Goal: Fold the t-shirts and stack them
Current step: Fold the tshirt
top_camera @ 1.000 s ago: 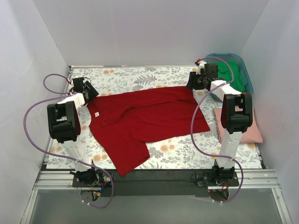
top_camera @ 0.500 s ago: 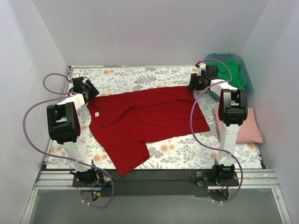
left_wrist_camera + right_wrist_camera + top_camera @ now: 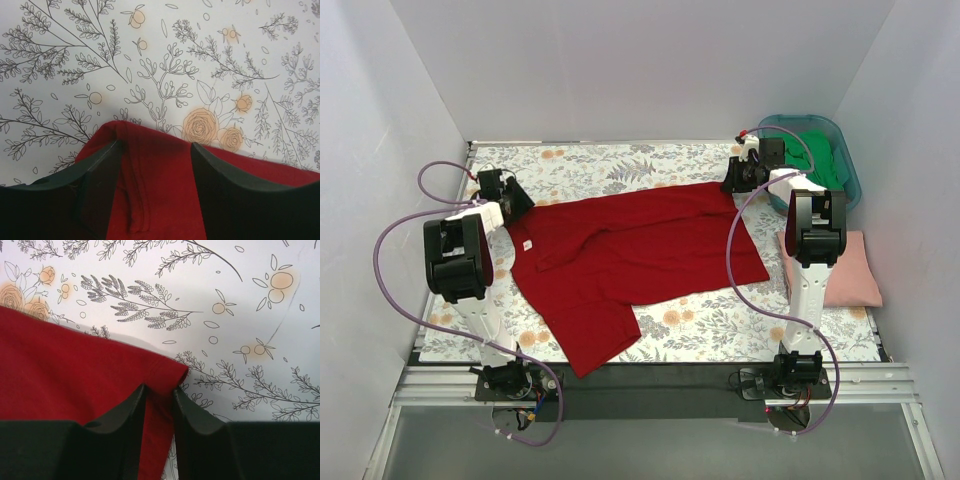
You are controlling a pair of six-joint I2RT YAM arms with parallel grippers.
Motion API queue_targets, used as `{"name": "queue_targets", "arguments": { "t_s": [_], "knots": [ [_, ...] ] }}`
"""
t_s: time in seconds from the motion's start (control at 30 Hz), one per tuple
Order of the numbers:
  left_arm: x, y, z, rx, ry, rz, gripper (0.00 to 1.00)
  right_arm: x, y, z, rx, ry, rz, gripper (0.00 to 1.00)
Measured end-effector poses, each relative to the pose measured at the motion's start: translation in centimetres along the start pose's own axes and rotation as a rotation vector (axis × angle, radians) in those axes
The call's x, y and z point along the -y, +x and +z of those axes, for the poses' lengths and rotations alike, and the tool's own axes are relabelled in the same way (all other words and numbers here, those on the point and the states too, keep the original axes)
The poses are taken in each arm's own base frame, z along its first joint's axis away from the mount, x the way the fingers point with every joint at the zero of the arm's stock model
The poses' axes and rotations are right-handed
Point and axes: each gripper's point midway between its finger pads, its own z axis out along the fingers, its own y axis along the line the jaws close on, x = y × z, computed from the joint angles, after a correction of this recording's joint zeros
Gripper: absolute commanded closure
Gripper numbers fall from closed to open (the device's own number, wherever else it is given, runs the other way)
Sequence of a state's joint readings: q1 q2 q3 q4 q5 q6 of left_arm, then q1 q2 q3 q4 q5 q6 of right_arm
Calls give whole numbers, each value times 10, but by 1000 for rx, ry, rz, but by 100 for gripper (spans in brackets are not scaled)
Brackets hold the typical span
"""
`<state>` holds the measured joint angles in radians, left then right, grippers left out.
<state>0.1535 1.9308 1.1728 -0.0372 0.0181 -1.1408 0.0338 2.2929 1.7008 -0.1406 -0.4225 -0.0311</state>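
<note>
A floral cover (image 3: 620,165) drapes the tabletop; the deep red t-shirt (image 3: 630,255) lies spread at the frame's centre. The right gripper (image 3: 159,390) has just narrowed its jaws, pinching the upper-right hem corner. The left gripper (image 3: 155,150) straddles the upper-left corner, jaws spread. A fold looks imminent.

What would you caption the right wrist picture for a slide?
Right gripper pinching a corner of the red shirt over the floral cover.

Bare floral cover (image 3: 620,165) lies open beyond the red shirt (image 3: 630,255); teal tub (image 3: 845,150) blocks far right.
</note>
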Motion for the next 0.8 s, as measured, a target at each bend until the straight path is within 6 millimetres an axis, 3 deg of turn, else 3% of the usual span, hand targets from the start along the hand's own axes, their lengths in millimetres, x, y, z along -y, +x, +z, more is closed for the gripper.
{"name": "queue_targets", "arguments": {
  "t_s": [0.53,0.7,0.8],
  "knots": [
    [-6,3,6,1,-24,-1,48,0,3,-1,-16,-2,9,81],
    [-9,3,7,5,-40,1,63,0,4,-1,-18,-2,11,88],
    [-12,3,9,7,-51,5,80,1,3,-1,-18,-2,13,96]
  ]
}}
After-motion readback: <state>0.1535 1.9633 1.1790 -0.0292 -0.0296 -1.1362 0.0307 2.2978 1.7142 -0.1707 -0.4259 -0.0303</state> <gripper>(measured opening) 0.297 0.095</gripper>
